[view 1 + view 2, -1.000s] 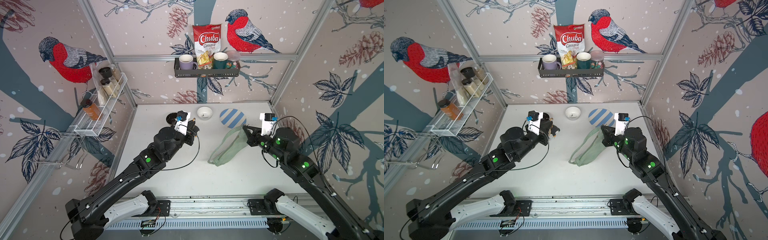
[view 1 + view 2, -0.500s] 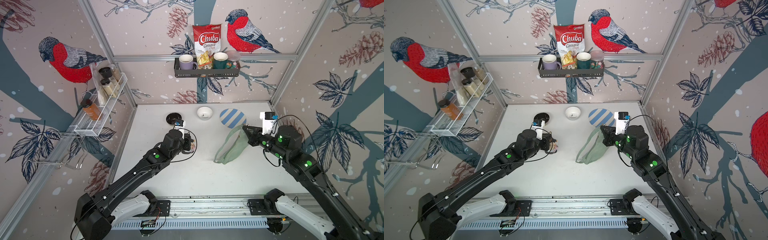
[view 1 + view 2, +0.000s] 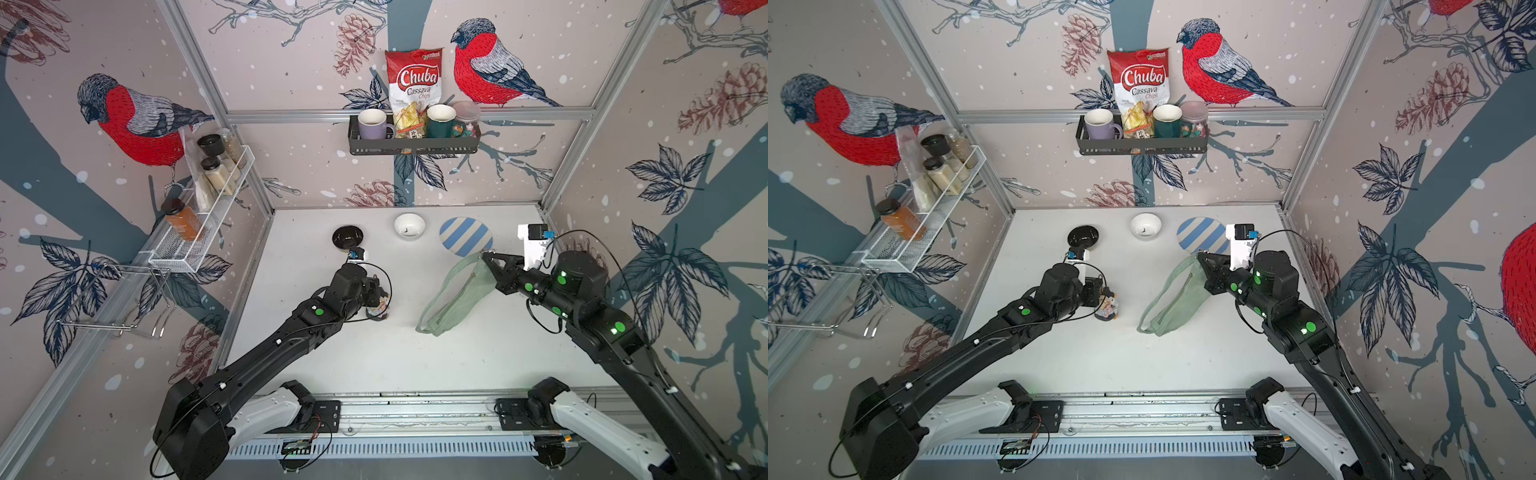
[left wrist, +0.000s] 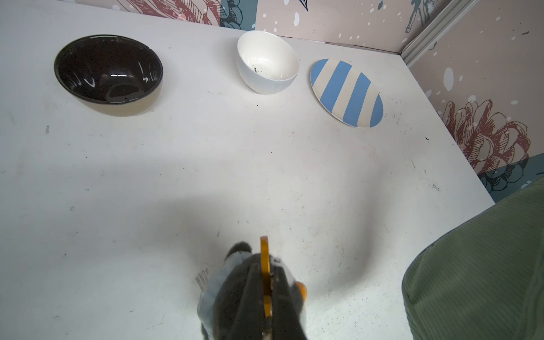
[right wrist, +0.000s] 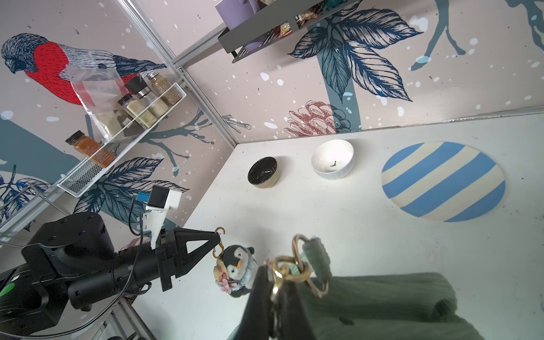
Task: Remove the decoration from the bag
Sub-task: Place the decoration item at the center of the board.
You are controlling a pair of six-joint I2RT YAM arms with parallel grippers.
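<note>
- In a top view, the left tool [image 3: 1100, 293] is dangling the decoration [image 3: 1108, 308] apart from the bag [image 3: 1177, 299].
- Left wrist view: its jaws are pinching the gold clasp [image 4: 265, 259].
- Right wrist view: the right tool [image 5: 273, 279] is pinching the bag's metal ring [image 5: 278, 265].

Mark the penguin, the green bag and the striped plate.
penguin [image 5: 237, 266]: right wrist view, its white face.
green bag [image 3: 457, 299]: in a top view, its flank.
striped plate [image 4: 346, 92]: left wrist view, its centre.
</note>
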